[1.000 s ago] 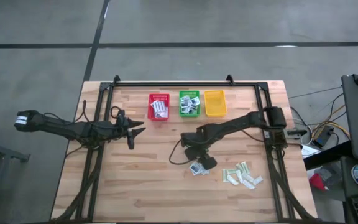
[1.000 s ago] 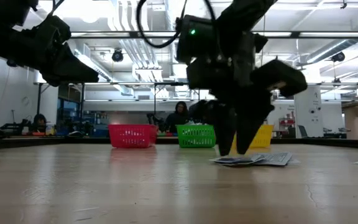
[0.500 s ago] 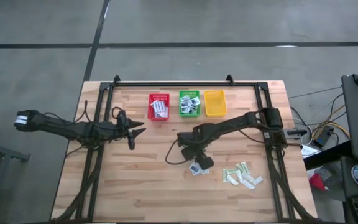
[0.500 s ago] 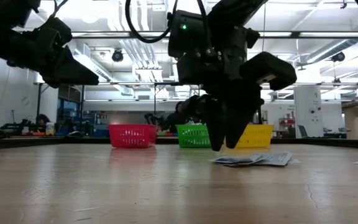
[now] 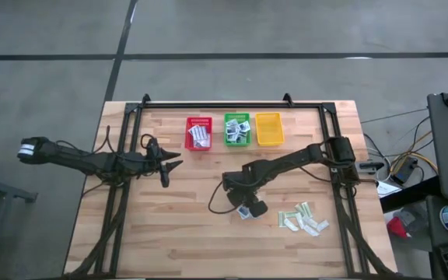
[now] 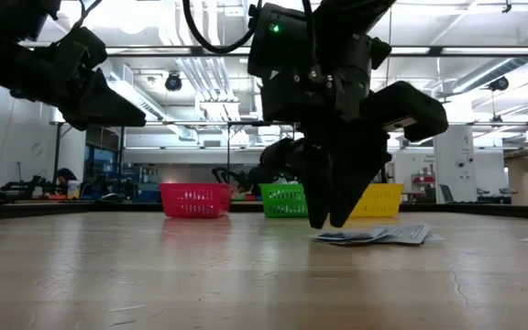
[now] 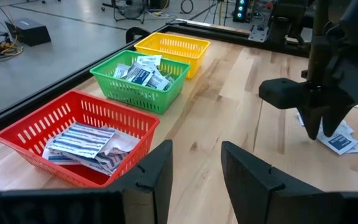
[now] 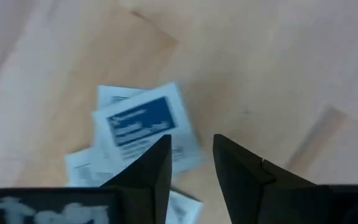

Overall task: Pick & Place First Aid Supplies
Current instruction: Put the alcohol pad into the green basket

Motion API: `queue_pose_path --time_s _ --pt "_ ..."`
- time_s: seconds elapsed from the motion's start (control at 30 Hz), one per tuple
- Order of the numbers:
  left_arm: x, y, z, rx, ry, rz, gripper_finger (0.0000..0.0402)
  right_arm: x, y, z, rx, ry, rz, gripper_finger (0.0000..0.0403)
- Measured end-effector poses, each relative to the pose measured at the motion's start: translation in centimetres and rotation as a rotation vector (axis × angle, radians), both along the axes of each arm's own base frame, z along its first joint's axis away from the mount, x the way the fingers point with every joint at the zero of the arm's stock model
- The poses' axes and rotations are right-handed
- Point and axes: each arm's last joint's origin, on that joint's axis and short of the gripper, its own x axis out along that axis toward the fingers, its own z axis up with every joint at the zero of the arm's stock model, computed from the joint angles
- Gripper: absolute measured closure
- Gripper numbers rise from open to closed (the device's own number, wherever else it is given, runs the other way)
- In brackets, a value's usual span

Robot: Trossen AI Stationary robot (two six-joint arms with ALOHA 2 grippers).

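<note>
We see the right gripper (image 5: 239, 204) at frame centre, fingers part open and empty, just above square packets (image 5: 246, 211); left gripper (image 5: 164, 162) open, idle.

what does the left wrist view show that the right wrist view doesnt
Only the left wrist view: the red basket holding striped packets, the green basket with square packets, the yellow basket, and the open left gripper waiting well short of them.

Only the right wrist view: close detail of the top white-blue packet, with the right gripper just over the pile's edge.

Both: that small packet pile on the wooden table.
</note>
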Motion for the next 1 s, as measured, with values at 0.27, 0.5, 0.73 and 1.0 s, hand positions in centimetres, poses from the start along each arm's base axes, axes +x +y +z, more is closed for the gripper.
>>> queue_pose_path --time_s 0.27,0.5,0.73,1.0 --pt "0.0 0.0 0.0 -0.003 -0.001 0.001 0.0268 -0.4 -0.1 -0.5 -0.006 0.019 0.000 0.0298" --pt "0.0 0.0 0.0 -0.004 -0.001 0.001 0.0268 -0.9 -0.1 -1.0 0.001 0.027 -0.010 0.0288" --pt "0.0 0.0 0.0 -0.004 -0.001 0.001 0.0268 -0.9 -0.2 -1.1 -0.018 0.025 -0.018 0.0314" --pt "0.0 0.0 0.0 -0.003 -0.001 0.001 0.0268 -0.9 -0.2 -1.2 -0.042 0.027 -0.024 0.0376"
